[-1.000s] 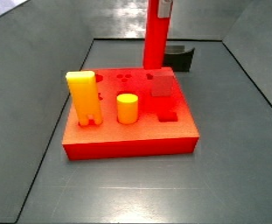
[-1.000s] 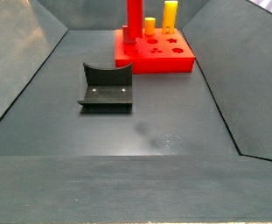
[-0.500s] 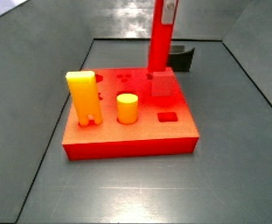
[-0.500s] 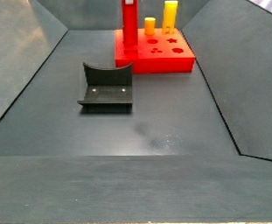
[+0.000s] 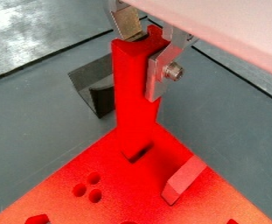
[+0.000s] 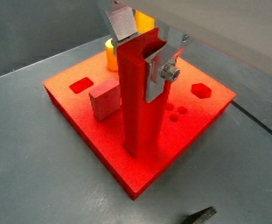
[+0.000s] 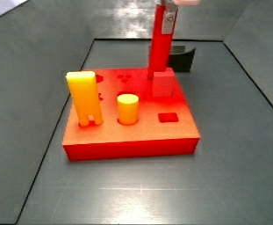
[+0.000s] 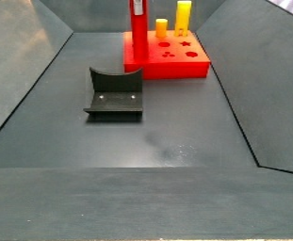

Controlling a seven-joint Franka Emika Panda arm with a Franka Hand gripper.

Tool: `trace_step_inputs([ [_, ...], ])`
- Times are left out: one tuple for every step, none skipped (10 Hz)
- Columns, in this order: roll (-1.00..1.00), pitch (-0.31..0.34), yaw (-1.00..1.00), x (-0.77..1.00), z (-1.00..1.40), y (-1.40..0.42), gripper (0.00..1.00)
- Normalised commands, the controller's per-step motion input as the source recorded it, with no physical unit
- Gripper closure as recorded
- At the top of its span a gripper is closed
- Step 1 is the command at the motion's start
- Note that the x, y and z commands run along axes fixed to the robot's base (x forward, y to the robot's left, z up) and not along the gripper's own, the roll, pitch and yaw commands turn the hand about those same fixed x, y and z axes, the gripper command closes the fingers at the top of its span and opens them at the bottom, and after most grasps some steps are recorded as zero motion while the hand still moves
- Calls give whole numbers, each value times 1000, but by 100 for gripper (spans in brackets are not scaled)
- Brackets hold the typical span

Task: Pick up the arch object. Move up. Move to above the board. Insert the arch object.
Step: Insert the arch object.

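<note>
The gripper (image 5: 146, 48) hung straight down over the board (image 6: 108, 153), its fingers (image 6: 165, 70) clamped on the top of the arch (image 6: 138, 101). The arch stood upright, its foot on the board at the slot's edge, at the board's far right corner in a side view (image 7: 160, 39).

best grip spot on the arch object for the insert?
Near its top, from above, where the end effector already has it. The arch object is a tall, slim upright bar with flat sides, so the plates clamp opposite faces, leaving its lower end free to enter the board.
</note>
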Motion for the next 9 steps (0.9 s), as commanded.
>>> trace_step_inputs([
  [87,0,20,0,-249,-371,100],
  [77,0,0,0,-183,-383,100],
  [40,0,0,0,-203,-314,100],
  [10,0,14,29,-366,-94,100],
  [59,0,0,9,-626,-17,100],
  [64,3,0,43,-574,0,100],
  [17,0,0,63,-503,0,100],
  [0,-41,0,0,-411,0,100],
  [-3,-70,0,0,-169,0,100],
])
